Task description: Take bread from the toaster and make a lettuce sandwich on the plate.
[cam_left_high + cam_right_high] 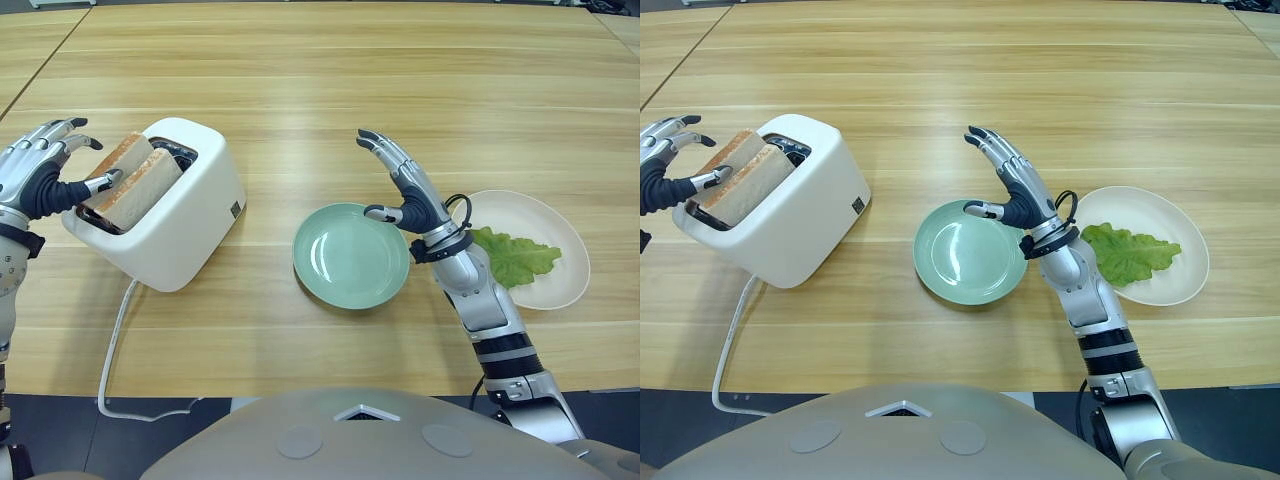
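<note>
Closest to me, the toaster's white power cord (113, 345) trails off the near edge of the wooden table (400, 80). My right forearm (482, 305) comes up from the near right corner and passes between the two dishes. On its left is the green plate (345, 262), which is bare. On its right is the cream dish (572, 262), with the lettuce leaf (518, 258) lying flat in it. The wrist crosses the cream dish's left rim. My right hand (402, 188) is raised above the far right rim of the green plate. It is spread wide open with the palm turned left and the fingertips pointing up and away, and it holds nothing. Further back on the left, the white toaster (185, 220) sits at an angle to the table edge. Two bread slices (138, 175) stand well out of its slots. My left hand (42, 172) is at the toaster's left end, held open at the outer ends of the slices. It does not have a grip on the bread.
</note>
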